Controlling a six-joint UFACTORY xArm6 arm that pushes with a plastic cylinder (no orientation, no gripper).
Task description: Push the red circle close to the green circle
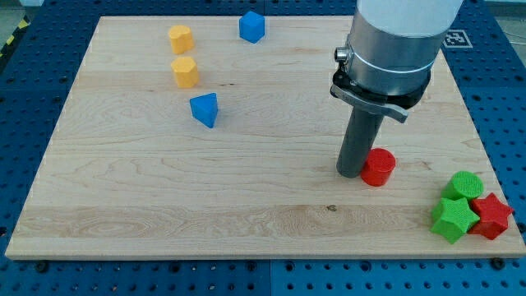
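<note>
The red circle (379,167) lies on the wooden board (246,205) at the view's lower right. My tip (350,173) rests on the board right against the red circle's left side. The green circle (466,185) sits near the board's lower right corner, to the right of the red circle and a little lower, with a gap between them.
A green star (453,219) and a red star (491,216) sit just below the green circle. Two orange blocks (181,38) (186,71), a blue triangle (205,108) and a blue block (252,26) lie in the upper left.
</note>
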